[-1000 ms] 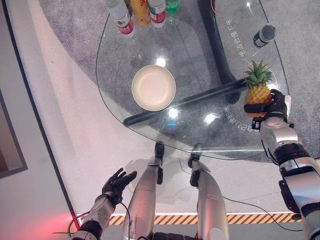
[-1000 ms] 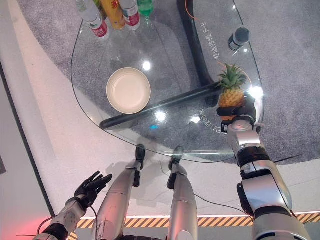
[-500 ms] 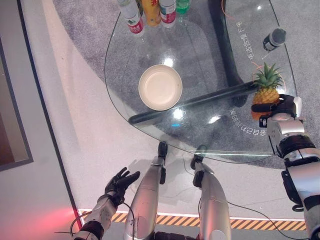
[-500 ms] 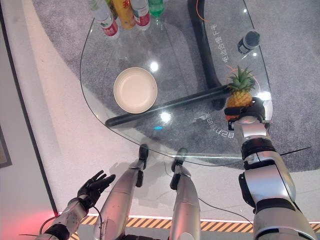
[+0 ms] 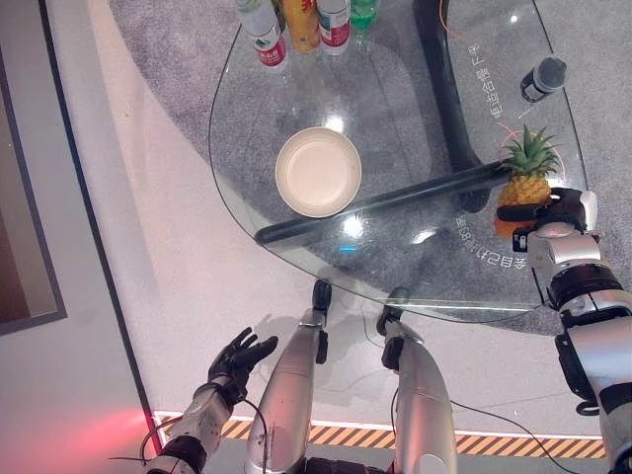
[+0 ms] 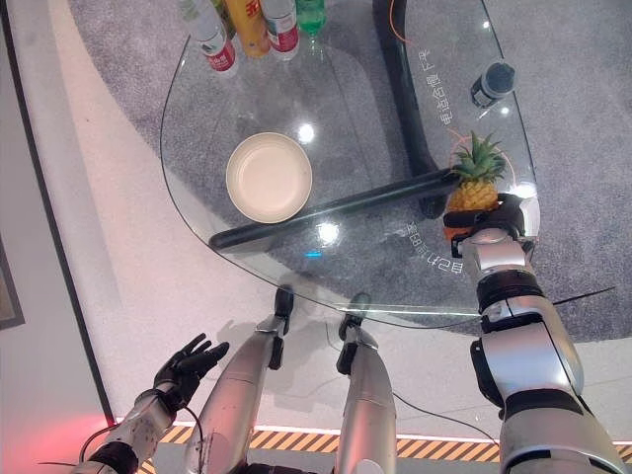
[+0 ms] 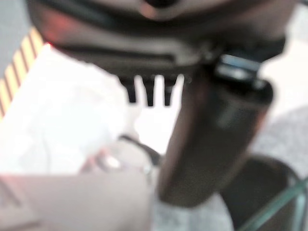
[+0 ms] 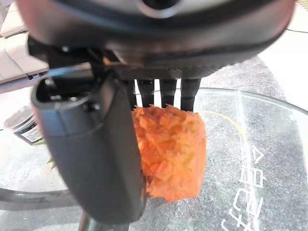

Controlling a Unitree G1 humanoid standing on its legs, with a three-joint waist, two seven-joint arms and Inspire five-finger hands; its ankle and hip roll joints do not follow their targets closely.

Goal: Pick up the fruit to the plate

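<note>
Pineapple (image 5: 524, 185): orange-yellow body, green crown, upright near right edge of glass tabletop (image 5: 395, 118), well apart from cream plate (image 5: 318, 171). Clasped by right hand (image 5: 553, 209), unlike half a second ago. Left hand (image 5: 237, 357): fingers spread, low, unchanged.

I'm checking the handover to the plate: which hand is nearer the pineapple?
Right. The right hand has its fingers curled around the pineapple at the table's right edge. The left hand hangs open off the table, far to the lower left.
</note>
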